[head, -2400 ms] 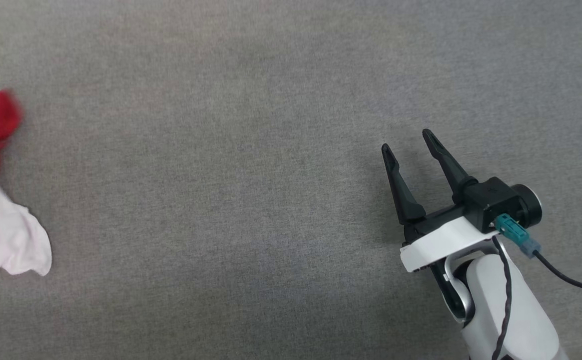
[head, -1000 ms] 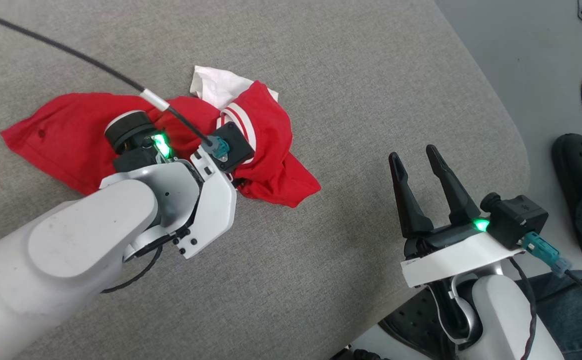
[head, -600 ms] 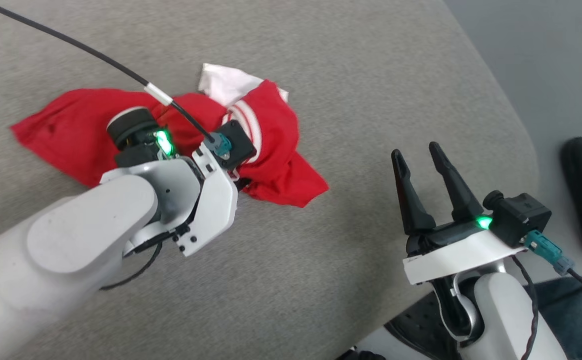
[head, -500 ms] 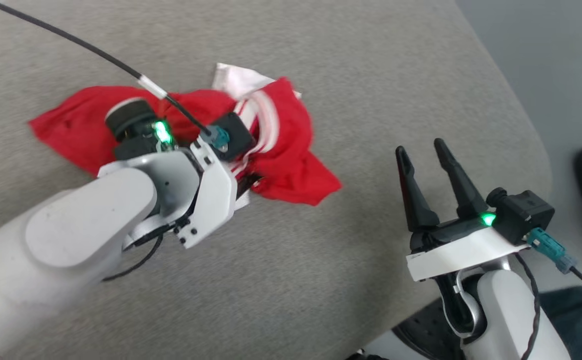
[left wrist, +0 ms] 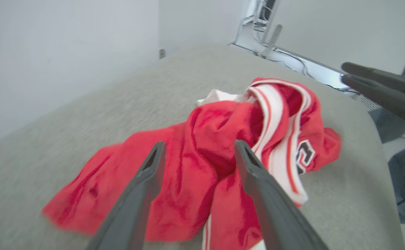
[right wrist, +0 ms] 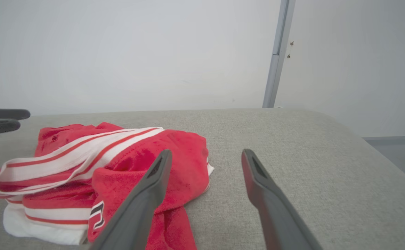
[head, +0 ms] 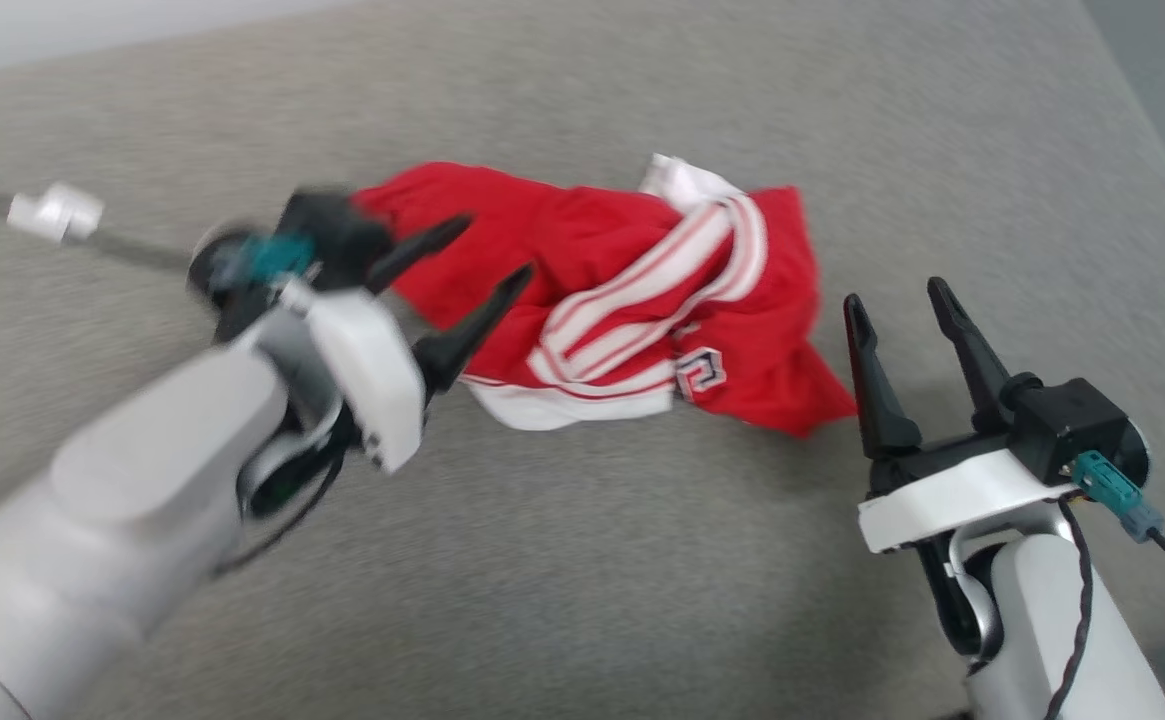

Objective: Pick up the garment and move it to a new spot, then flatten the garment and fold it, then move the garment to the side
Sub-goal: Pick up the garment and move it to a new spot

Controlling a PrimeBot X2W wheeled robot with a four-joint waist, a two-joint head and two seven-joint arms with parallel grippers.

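The red soft jersey shirt with white sleeves and striped trim lies bunched on the grey fabric surface, between the left gripper and the right gripper, both spread apart and empty. Flattening seems to be the step in hand: pinch opposite edges, pull outward

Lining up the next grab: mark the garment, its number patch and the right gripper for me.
garment (head: 582, 225): head view, on the red body fabric.
number patch (head: 702, 372): head view, middle of the patch.
right gripper (head: 892, 293): head view, midway between its spread fingertips.
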